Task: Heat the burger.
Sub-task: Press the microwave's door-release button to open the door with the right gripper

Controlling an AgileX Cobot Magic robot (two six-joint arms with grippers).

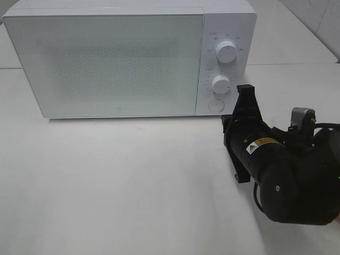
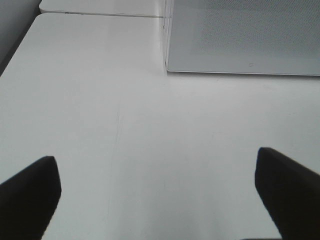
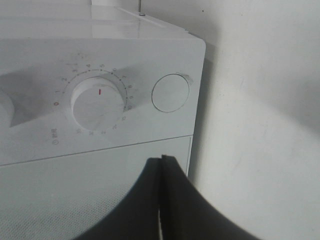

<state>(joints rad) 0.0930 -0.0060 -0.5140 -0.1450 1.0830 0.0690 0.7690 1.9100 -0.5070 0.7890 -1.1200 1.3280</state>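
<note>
surface (image 1: pixel 106 186): white, carries one white microwave (image 1: pixel 117 64) at its far side. microwave door (image 1: pixel 106 106): closed, its panel frosted, so the cavity's contents cannot be confirmed. the burger shows in no view; whether it sits behind that door cannot be told. right arm (image 1: pixel 287 175): reaches in toward the control panel at the microwave's right end. right gripper (image 1: pixel 245 89): fully closed, tips pressed together, nothing between them, close beside the panel's lower corner. left gripper (image 2: pixel 156 156): spread wide and empty, hovering over bare surface in front of the door's left corner. controls, top down: upper knob (image 1: pixel 227 53), lower knob (image 1: pixel 220 84), round button (image 1: pixel 215 104). the wrist view puts the closed tips nearest the lower knob (image 3: pixel 98 106) and the button (image 3: pixel 170 93). risks, as judged: closed tips cannot clasp a smooth knob and may slide off it. a nudge on the button, if it is the door release, could spring the door open. a hard push could shove the microwave back. starting heat with an unconfirmed cavity could run it empty.
</note>
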